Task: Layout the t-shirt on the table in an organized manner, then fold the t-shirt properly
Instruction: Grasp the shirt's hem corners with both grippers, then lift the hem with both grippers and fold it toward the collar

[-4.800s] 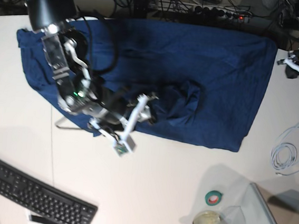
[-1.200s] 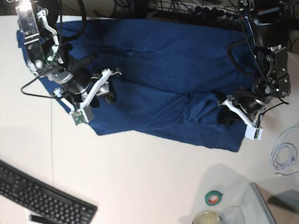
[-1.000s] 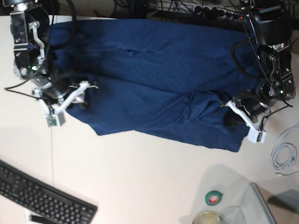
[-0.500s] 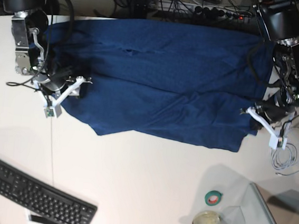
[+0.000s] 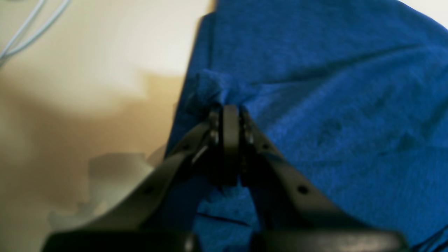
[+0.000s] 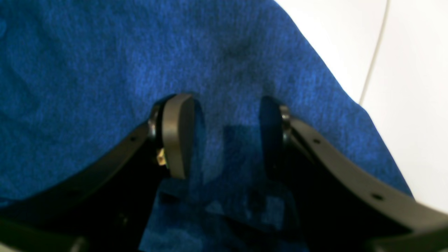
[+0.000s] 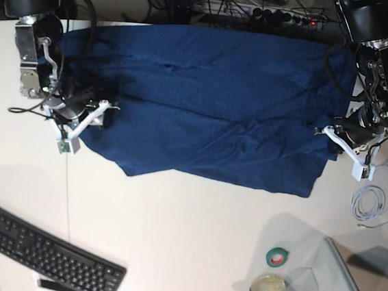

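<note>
Beside the t-shirt, a cable coil and keyboard

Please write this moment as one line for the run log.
phase: spreading | left end effector: shut on t-shirt edge | right end effector: open over t-shirt | t-shirt: on table, wrinkled, not folded

One dark navy t-shirt lies spread on one white table. Two robot arms reach over it — one left gripper, one right gripper. Also present: one black keyboard, one green tape roll, one coiled pale cable and one clear jar.
</note>
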